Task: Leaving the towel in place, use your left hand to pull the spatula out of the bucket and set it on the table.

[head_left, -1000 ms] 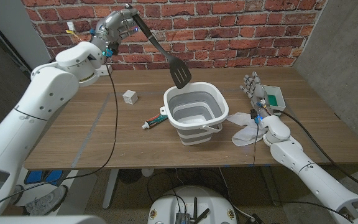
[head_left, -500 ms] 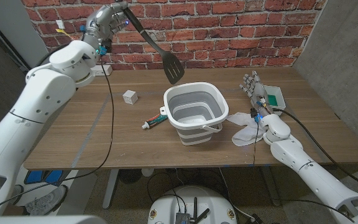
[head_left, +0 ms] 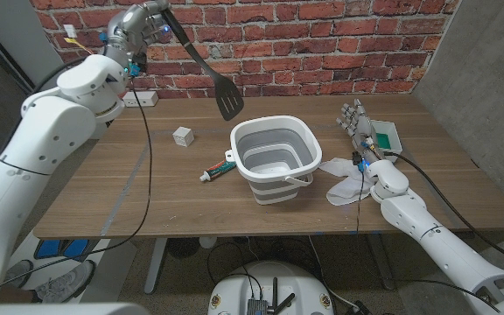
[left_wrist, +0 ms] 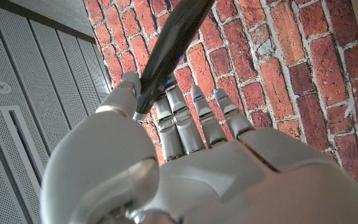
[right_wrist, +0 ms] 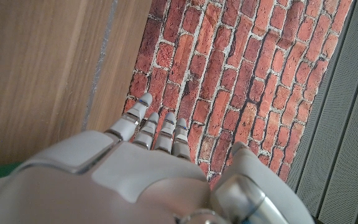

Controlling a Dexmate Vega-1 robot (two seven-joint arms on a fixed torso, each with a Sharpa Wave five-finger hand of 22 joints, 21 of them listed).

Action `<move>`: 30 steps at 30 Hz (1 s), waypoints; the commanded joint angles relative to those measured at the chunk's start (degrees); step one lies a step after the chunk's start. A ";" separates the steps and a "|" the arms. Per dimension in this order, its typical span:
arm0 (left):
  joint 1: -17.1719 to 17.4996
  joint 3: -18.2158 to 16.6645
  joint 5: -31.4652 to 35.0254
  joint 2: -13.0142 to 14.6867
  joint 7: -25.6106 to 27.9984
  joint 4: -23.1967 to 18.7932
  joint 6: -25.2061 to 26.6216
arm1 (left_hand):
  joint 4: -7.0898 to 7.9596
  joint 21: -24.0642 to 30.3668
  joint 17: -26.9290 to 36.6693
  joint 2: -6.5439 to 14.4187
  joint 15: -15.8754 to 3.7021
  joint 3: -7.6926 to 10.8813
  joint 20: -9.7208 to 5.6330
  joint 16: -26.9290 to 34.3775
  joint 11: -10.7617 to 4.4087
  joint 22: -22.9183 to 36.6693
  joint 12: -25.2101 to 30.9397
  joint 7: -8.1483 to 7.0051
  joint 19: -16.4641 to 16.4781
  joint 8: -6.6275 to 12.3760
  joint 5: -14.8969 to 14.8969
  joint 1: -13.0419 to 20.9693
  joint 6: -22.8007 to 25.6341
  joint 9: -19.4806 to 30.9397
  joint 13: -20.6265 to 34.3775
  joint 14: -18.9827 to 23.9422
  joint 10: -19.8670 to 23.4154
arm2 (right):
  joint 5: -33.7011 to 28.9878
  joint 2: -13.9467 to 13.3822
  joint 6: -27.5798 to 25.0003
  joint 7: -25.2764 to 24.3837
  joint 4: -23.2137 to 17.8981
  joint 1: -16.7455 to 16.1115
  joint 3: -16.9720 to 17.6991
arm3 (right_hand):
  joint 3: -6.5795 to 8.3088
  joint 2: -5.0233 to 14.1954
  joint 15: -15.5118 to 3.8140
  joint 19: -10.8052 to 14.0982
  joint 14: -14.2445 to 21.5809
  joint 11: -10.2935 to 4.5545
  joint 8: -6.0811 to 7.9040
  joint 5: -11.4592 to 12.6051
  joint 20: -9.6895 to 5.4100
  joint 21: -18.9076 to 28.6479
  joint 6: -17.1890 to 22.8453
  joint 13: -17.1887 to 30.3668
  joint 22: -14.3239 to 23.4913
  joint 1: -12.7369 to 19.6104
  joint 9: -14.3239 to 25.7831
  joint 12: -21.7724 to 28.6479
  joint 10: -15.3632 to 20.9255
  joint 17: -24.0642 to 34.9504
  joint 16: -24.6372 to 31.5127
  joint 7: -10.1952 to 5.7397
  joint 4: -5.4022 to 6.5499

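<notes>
While your left hand (head_left: 141,22) grips the black spatula (head_left: 201,66) by its handle end, high left of the bucket (head_left: 276,159), expect light, stiff, blade-heavy swing; right hand (head_left: 355,122) idle, fingers released.

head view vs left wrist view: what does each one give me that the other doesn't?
Head view alone: the spatula's blade hanging in the air up and left of the grey bucket, clear of its rim; the small white cube, the tube, the white towel by the right hand, and the table.
Left wrist view alone: the close grip, with the handle crossing the fingers.
Both: the left hand holding the spatula against the brick wall.
</notes>
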 commanded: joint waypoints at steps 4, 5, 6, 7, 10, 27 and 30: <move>-0.87 -0.37 0.97 3.96 1.31 -0.02 6.55 | 1.53 0.14 0.13 4.36 -5.73 2.11 -0.29 -0.22 -3.12 0.16 0.21 0.40 -0.06 0.28 0.20 4.01 0.71 0.20 0.08 0.36 2.92 | -0.21 -0.01 -0.18 0.09 -0.04 0.04 -0.28 | 0.50 2.00 -0.68 -0.20 -0.14 0.02 0.13 0.25 -0.66 0.18 0.44 0.13 0.11 -0.37 0.10 0.32 0.27 0.17 0.16 -0.11 -0.02; -1.00 -0.34 1.06 4.27 1.28 -0.10 7.00 | 1.52 0.13 0.12 4.33 -5.71 2.10 -0.32 -0.25 -3.13 0.16 0.22 0.42 -0.08 0.28 0.20 4.00 0.70 0.21 0.08 0.32 2.93 | -0.19 0.06 -0.08 0.15 0.07 0.03 -0.31 | 0.50 2.00 -0.59 -0.20 -0.11 0.02 0.14 0.25 -0.65 0.18 0.46 0.13 0.11 -0.38 0.10 0.33 0.28 0.17 0.18 -0.14 -0.01; -1.09 -0.33 1.25 4.47 1.04 -0.09 7.07 | 1.54 0.13 0.13 4.36 -5.70 2.11 -0.30 -0.23 -3.08 0.16 0.22 0.46 -0.09 0.28 0.20 3.98 0.70 0.21 0.08 0.35 2.93 | -0.23 0.12 -0.05 0.09 0.14 0.03 -0.34 | 0.51 2.00 -0.64 -0.21 -0.13 0.01 0.14 0.25 -0.64 0.18 0.46 0.13 0.11 -0.38 0.10 0.33 0.28 0.17 0.17 -0.13 -0.01; -1.33 -0.20 1.47 4.79 1.08 -0.13 7.52 | 1.54 0.13 0.13 4.36 -5.70 2.11 -0.31 -0.23 -3.09 0.16 0.23 0.46 -0.08 0.26 0.20 3.97 0.65 0.21 0.08 0.34 2.95 | -0.25 0.16 -0.01 0.10 0.22 0.05 -0.36 | 0.51 2.00 -0.60 -0.18 -0.12 0.02 0.15 0.24 -0.67 0.19 0.50 0.13 0.11 -0.38 0.10 0.32 0.26 0.16 0.18 -0.10 -0.01; -2.42 0.67 2.57 6.08 0.72 -0.18 8.90 | 1.53 0.14 0.12 4.35 -5.70 2.13 -0.33 -0.24 -3.13 0.16 0.20 0.37 -0.06 0.24 0.20 3.95 0.60 0.22 0.09 0.32 2.88 | -0.31 0.41 0.15 0.19 0.67 0.22 -0.53 | 0.54 1.99 -0.67 -0.19 -0.15 0.00 0.14 0.24 -0.67 0.18 0.48 0.13 0.11 -0.40 0.10 0.32 0.27 0.15 0.17 -0.03 -0.01; -11.85 8.85 7.88 11.76 -4.00 -0.08 19.32 | 1.55 0.12 0.16 4.45 -5.74 2.21 -0.35 -0.17 -3.03 0.16 0.26 0.50 -0.13 0.26 0.20 3.86 0.58 0.28 0.11 0.46 2.97 | -0.29 0.63 -0.53 -0.07 0.67 0.84 -0.74 | 0.61 1.97 -0.64 -0.16 -0.14 0.04 0.13 0.22 -0.70 0.19 0.49 0.13 0.11 -0.45 0.10 0.28 0.15 0.11 0.21 -0.05 0.01; -12.97 9.86 8.50 11.77 -4.83 0.02 20.48 | 1.56 0.14 0.17 4.46 -5.68 2.22 -0.32 -0.14 -2.99 0.16 0.30 0.64 -0.07 0.29 0.21 3.83 0.67 0.30 0.11 0.56 3.05 | -0.25 0.57 -0.67 -0.02 0.67 0.95 -0.72 | 0.62 1.96 -0.56 -0.16 -0.11 0.08 0.14 0.21 -0.69 0.19 0.49 0.13 0.11 -0.46 0.11 0.29 0.18 0.10 0.23 -0.05 0.01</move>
